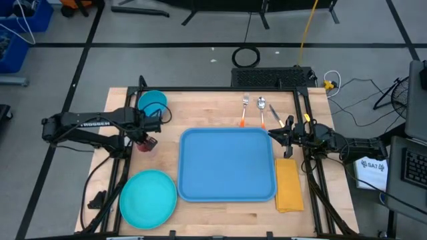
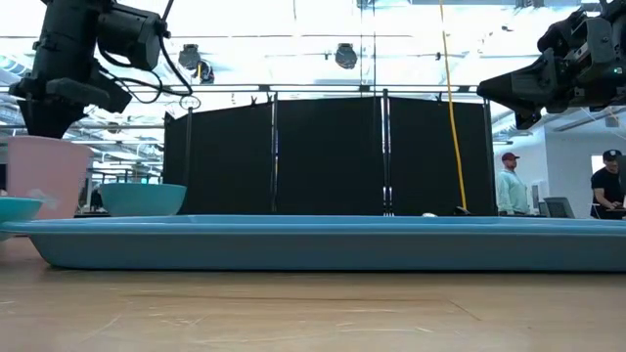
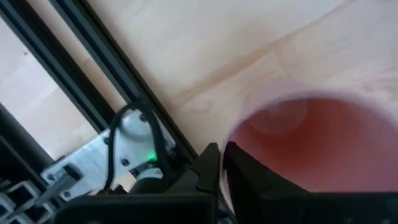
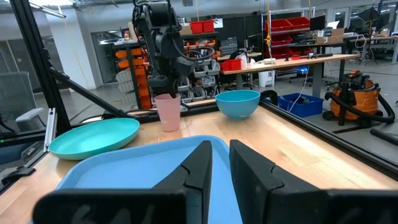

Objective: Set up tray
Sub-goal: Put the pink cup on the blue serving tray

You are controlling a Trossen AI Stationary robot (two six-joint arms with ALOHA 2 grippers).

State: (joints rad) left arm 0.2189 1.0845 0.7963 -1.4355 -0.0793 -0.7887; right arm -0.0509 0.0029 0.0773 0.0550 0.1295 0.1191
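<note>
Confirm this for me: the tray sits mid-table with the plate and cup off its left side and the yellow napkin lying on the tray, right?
Not quite. The high view shows the napkin lying on the table beside the tray's right edge, not on it. The rest holds: the tray is mid-table, with the plate and cup off its left side.

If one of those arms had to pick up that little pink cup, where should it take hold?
Probably by the rim. The pink cup stands upright with its mouth open to the ceiling, so one finger can go inside and one outside its thin wall, coming straight down from above. The left gripper is already over it. The blue bowl beside it leaves room.
</note>
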